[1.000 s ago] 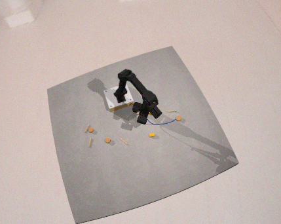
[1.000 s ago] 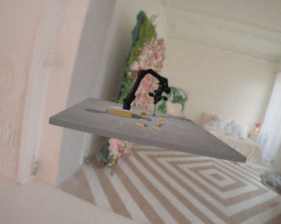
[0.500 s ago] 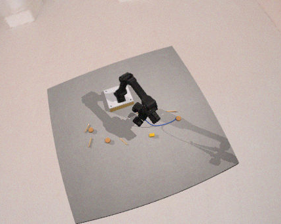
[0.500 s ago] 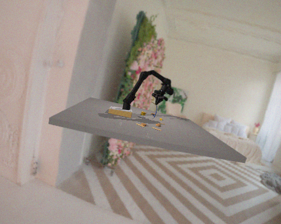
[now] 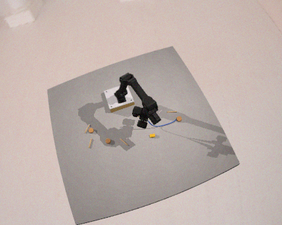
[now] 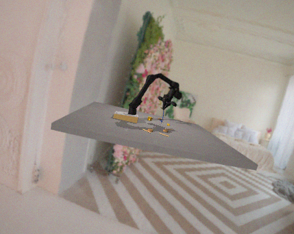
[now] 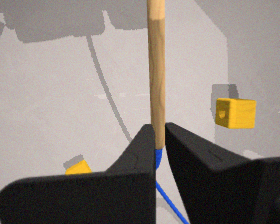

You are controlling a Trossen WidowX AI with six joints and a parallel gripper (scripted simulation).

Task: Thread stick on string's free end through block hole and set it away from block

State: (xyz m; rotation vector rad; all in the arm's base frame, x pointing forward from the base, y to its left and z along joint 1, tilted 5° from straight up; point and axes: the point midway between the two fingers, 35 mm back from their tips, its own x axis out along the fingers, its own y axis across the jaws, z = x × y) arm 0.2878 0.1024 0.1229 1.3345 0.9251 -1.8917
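My gripper (image 5: 139, 117) (image 6: 164, 107) (image 7: 157, 131) is shut on the string's wooden stick (image 7: 156, 75), well above the table. The stick points up and away in the wrist view, gripped near its string end. The blue string (image 5: 162, 126) (image 6: 162, 116) (image 7: 172, 202) runs from the stick down to a round wooden button (image 5: 179, 118) on the table. A yellow block (image 6: 150, 119) (image 7: 235, 113) with a hole in its side face stands on the table, right of the stick in the wrist view and apart from it. The arm hides this block in the top view.
A small yellow piece (image 5: 152, 135) (image 6: 168, 124) (image 7: 78, 168) lies apart from the block. Two loose buttons (image 5: 91, 130) (image 5: 108, 141) and several loose sticks (image 5: 90, 143) (image 5: 124, 142) (image 5: 171, 112) lie on the table (image 5: 148, 171). The arm's white-topped base (image 5: 111, 95) stands behind.
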